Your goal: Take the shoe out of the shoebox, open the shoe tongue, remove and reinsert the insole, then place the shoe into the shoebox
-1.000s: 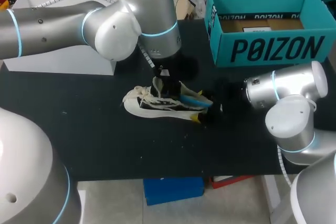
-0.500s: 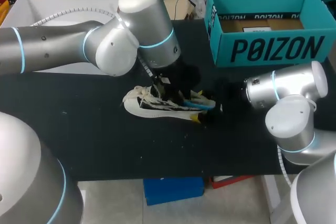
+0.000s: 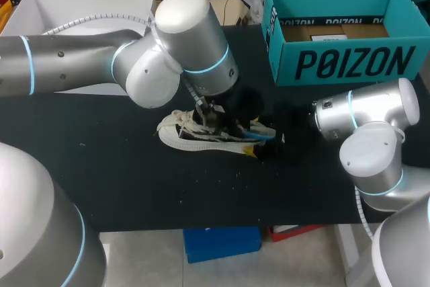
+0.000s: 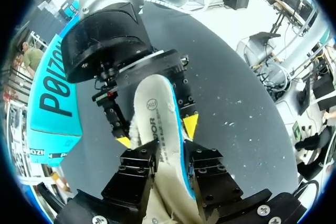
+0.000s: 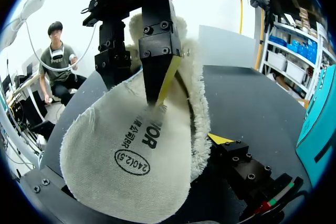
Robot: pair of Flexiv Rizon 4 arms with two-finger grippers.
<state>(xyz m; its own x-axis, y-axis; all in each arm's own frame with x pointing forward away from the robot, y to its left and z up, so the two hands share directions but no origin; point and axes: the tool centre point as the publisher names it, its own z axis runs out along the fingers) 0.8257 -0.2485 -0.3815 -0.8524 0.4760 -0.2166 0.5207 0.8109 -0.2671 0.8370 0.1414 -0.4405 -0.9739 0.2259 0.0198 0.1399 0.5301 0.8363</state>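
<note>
The insole point(image 4: 155, 114), pinched in the closed left gripper point(image 4: 170, 153), has been carried lower and toward the heel of the shoe point(image 3: 195, 139) over the last second. The shoe lies on the surface point(image 3: 134, 179) with the right gripper point(image 4: 156, 133) at its heel, and whether that gripper is grasping anything cannot be told. Reinsertion appears under way, and the open shoebox point(image 3: 349, 62) is left waiting behind.

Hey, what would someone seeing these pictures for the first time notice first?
The cream insole dominates both wrist views, pinched between the fingers of the left gripper. From the head view, the white shoe lies mid-table under the left arm, and the teal shoebox stands open at the table's far right.
</note>
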